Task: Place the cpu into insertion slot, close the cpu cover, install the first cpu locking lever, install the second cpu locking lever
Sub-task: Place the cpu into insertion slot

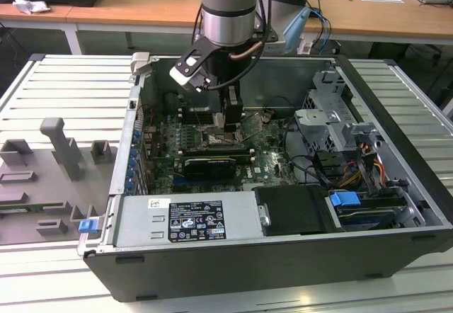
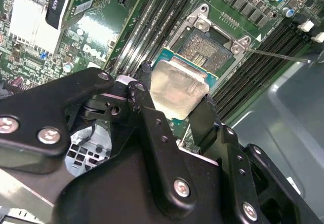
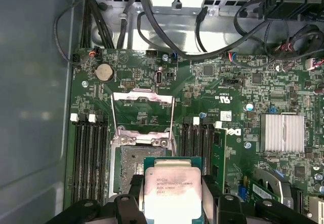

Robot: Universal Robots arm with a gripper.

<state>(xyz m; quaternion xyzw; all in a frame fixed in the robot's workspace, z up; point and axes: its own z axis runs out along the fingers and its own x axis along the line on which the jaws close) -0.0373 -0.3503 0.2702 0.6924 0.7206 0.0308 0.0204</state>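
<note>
My gripper [image 2: 177,89] is shut on the cpu [image 2: 174,84], a flat square chip with a silvery-beige top on a green base, held by two opposite edges. In the first wrist view the cpu [image 3: 172,196] hangs between the black fingers [image 3: 132,186], partly over the near edge of the insertion slot [image 3: 129,165]. The slot's dark contact field [image 2: 205,51] lies bare. The cpu cover [image 3: 143,96], a thin metal frame, stands swung open on the slot's far side. A thin lever rod [image 2: 278,56] sticks out beside the slot. In the exterior view the gripper [image 1: 230,118] reaches down into the open computer case.
Memory slots [image 3: 91,153] run along both sides of the insertion slot. A black expansion card [image 1: 209,164] lies just in front of it, a finned heatsink [image 3: 281,133] to one side. Cables [image 3: 167,31], a drive cage [image 1: 333,115] and the power supply [image 1: 184,217] crowd the case.
</note>
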